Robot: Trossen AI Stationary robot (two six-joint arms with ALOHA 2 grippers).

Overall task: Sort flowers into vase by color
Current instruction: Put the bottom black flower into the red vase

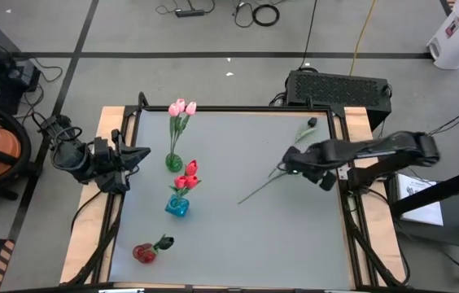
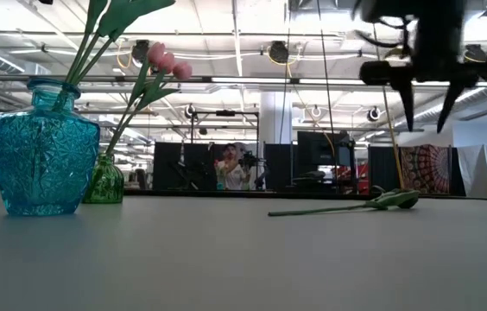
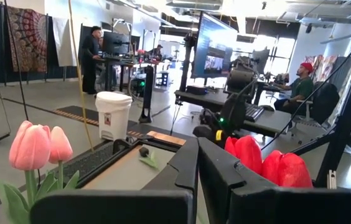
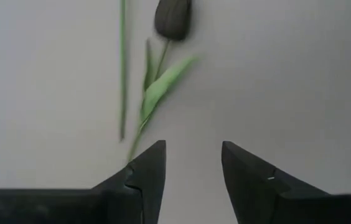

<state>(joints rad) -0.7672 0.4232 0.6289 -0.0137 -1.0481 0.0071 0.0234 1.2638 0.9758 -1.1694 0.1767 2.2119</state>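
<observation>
Grey tabletop (image 1: 295, 236), wood-framed, in an open workshop with monitors and people at desks beyond.

Right gripper (image 1: 296, 168) — over the table's right side, raised above the surface, fingers (image 4: 147, 171) apart, holding nothing. A black tulip (image 4: 173, 17) and the green stem (image 1: 262, 187) of a second one lie flat on the table just beneath it, untouched.

Left gripper (image 1: 136, 156) — at the left edge, fingers together, empty.

Pink tulips (image 1: 182, 108) in a green vase (image 1: 173, 162); red tulips (image 1: 187, 172) in a blue vase (image 1: 177, 207); a red vase (image 1: 144, 253) near the front edge.

No legible writing. Open surface lies across the middle and front right.
</observation>
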